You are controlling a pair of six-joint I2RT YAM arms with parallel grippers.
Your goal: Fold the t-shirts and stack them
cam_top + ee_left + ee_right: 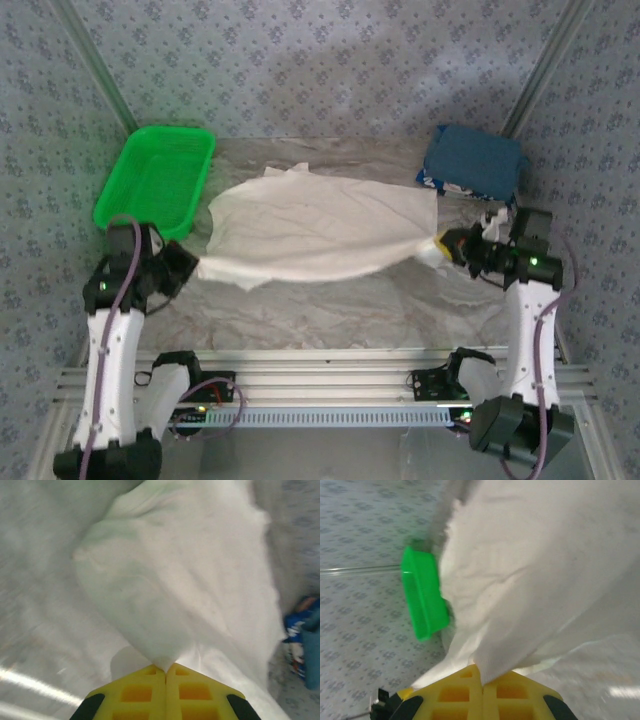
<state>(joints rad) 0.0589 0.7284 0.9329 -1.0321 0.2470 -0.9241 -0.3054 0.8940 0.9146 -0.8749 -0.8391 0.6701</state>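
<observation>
A cream-white t-shirt [320,225] is stretched over the surface [330,315], with the left end effector [190,268] and the right end effector [445,245] each clamped on an opposite end, seemingly to spread it for folding. A folded dark blue t-shirt [472,162] lies far right, likely the stack's base.

The dark blue t-shirt [311,650] is blurred and cut by the right edge.
</observation>
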